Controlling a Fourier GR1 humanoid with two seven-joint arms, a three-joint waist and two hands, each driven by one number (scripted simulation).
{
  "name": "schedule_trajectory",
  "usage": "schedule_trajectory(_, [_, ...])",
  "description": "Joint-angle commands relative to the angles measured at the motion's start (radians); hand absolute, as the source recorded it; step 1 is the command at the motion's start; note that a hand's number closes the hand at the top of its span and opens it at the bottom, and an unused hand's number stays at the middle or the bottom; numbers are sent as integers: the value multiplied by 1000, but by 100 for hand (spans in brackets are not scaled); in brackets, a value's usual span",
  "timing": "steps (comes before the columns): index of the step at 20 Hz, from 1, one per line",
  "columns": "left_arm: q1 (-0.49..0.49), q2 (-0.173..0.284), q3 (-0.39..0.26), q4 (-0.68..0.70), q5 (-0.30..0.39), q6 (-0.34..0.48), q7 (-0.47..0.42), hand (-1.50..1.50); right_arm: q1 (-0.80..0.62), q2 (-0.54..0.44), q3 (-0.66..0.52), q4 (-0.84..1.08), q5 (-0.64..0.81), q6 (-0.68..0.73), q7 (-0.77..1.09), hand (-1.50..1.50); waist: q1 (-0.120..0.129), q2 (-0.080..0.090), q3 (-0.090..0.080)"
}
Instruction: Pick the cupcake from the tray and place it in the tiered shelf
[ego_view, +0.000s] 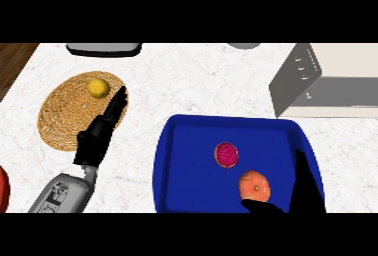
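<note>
My right hand is open over the deep blue rectangular tray, fingers straight, thumb spread below the round orange fruit. The pink-frosted cupcake sits just beyond, up-left of my fingertips. My left hand lies open, fingers straight, across the woven round straw mat by a yellow lemon.

a kitchen is shown. a white stone counter is seen from above, with a strip of brown wood floor past its edge. a silver toaster is set on it, and food is laid out on a blue tray and a woven mat.
</note>
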Motion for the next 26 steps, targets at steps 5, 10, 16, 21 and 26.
schedule_trajectory(5, [39,-7,21,5,-5,5,-36,0,-281,236,46,-52,270,357,414,-150,-14,-7,7])
schedule_trajectory(10, [-21,10,64,24,24,-29,3,0,-361,240,57,26,288,370,448,-150,-20,-5,8])
schedule_trajectory(16, [5,2,63,30,15,-31,-5,0,-372,241,27,42,263,355,449,-150,-24,-6,9])
schedule_trajectory(21, [33,-40,26,34,-17,-17,-48,0,-416,242,31,131,235,327,449,-150,-19,-5,9])
schedule_trajectory(26, [20,-31,41,46,-28,-20,-49,0,-417,242,8,167,237,297,449,-150,-23,-5,9])
